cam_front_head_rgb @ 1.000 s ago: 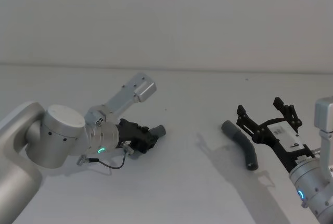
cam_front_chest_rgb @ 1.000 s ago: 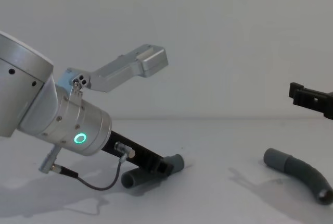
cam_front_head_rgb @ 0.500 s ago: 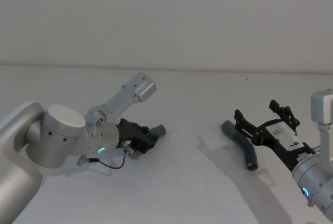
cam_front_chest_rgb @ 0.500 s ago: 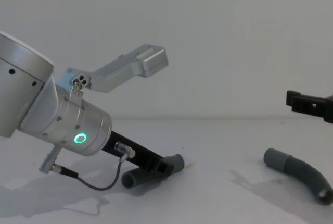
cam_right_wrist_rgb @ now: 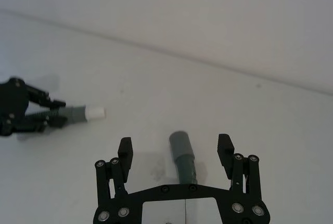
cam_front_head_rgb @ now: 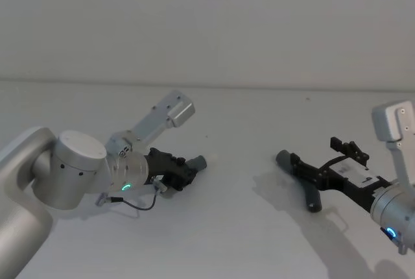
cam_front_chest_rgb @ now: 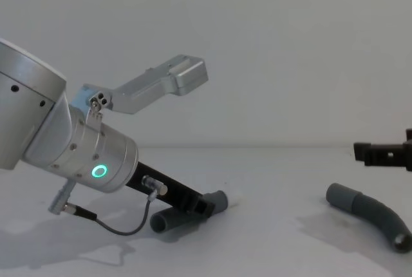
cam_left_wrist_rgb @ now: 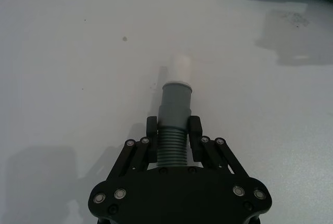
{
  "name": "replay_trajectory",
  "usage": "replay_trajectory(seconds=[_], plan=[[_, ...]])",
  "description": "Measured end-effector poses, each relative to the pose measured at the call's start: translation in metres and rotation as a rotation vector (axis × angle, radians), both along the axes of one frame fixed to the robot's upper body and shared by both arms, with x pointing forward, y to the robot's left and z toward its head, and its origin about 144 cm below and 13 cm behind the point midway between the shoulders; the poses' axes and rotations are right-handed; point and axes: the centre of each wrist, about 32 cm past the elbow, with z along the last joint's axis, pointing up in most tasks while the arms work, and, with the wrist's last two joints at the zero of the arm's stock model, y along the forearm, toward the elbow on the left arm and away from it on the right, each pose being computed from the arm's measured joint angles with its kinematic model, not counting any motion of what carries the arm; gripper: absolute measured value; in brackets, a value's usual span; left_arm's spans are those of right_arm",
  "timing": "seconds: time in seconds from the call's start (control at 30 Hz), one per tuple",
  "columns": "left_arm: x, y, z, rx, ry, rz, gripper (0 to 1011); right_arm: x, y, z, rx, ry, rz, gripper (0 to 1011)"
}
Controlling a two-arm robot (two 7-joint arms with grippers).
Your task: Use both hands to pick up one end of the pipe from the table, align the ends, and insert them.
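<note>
The right gripper (cam_right_wrist_rgb: 175,148) is spread wide, one finger on either side of the long pipe piece (cam_right_wrist_rgb: 182,157). As far as its wrist view shows, neither finger touches it. It sits over the ribbed stretch just behind the cuff (cam_right_wrist_rgb: 180,141).

The left gripper (cam_left_wrist_rgb: 173,139) is drawn in narrow, pinching the short pipe piece (cam_left_wrist_rgb: 174,130) on its ribs right behind that piece's own cuff. The white tip (cam_left_wrist_rgb: 182,67) pokes out ahead, low over the table (cam_front_head_rgb: 246,227). The two pieces lie well apart, the long one flat on the table's right side.

The likeliest slip, I judge, is on the right:
- **Off-centre close:** one finger would meet the curved piece first and roll or swing it away rather than trap it.
- **Closing too high:** in the chest view the fingers look to sit above the pipe, so they could nip only its top and squeeze it out.
- **Soft ribs:** the ribbed part may give (it looks flexible), leaving the cuff free to droop.

On the left the hold is short and near one end — the piece could twist in the grip when raised, so the tip meets the cuff crooked and jams instead of sliding in.
</note>
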Motion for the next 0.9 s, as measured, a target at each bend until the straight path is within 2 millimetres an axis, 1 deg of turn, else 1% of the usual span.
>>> replay_trajectory(seconds=[0.23, 0.43, 0.9], plan=[[0.000, 0.000, 0.000, 0.000, 0.000, 0.000, 343, 0.009, -0.007, 0.006, -0.067, 0.066, 0.043, 1001], [0.000, 0.000, 0.000, 0.000, 0.000, 0.000, 343, 0.022, -0.011, 0.011, -0.119, 0.112, 0.078, 1001], [0.000, 0.000, 0.000, 0.000, 0.000, 0.000, 342, 0.046, -0.014, 0.017, -0.155, 0.183, 0.106, 1001]])
